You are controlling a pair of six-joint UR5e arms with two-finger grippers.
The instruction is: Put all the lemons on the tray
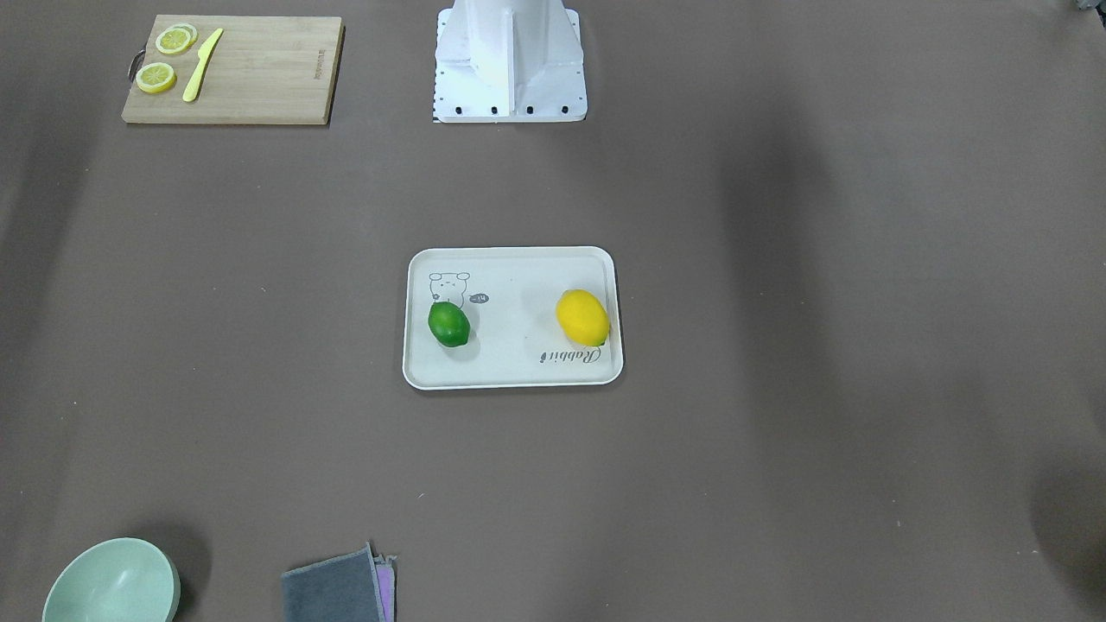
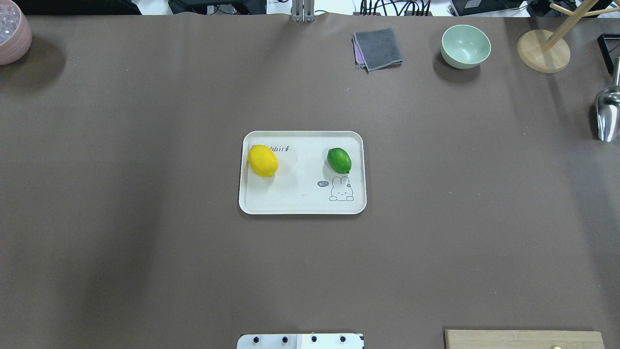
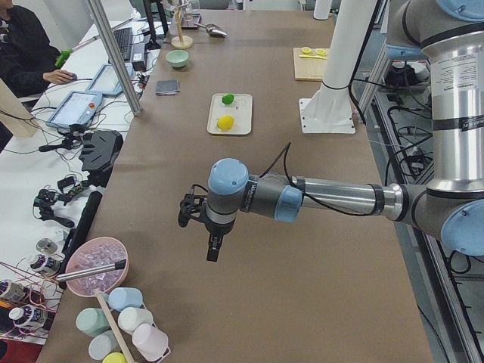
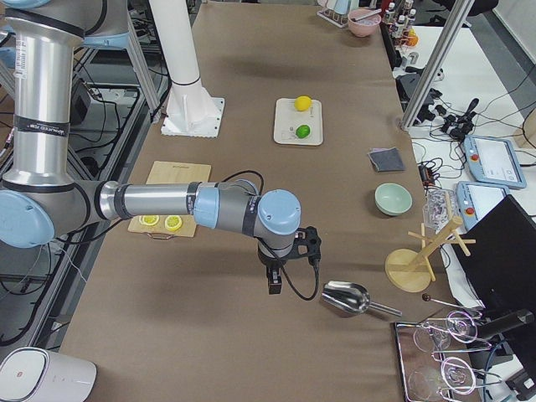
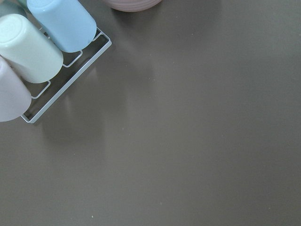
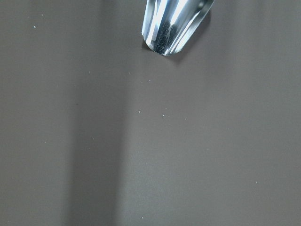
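The brown worktop (image 2: 145,252) runs wide, with the two arms out at opposite ends. The left gripper (image 3: 215,252) hangs over the robot's left end and the right gripper (image 4: 275,283) over its right end. Only the side views show them, so I cannot tell whether either one's jaws are apart or together.

The tray (image 2: 290,196) sits mid-worktop, well apart from both grippers, and it holds both lemons. The yellow lemon (image 2: 263,161) lies near the tray's left rim, nearer the left arm. The green lemon (image 2: 339,160) lies towards the right rim above the rabbit drawing, nearer the right arm. Each lies with its long axis on a slant. Judging from this, the task looks done and no lemon needs reaching.
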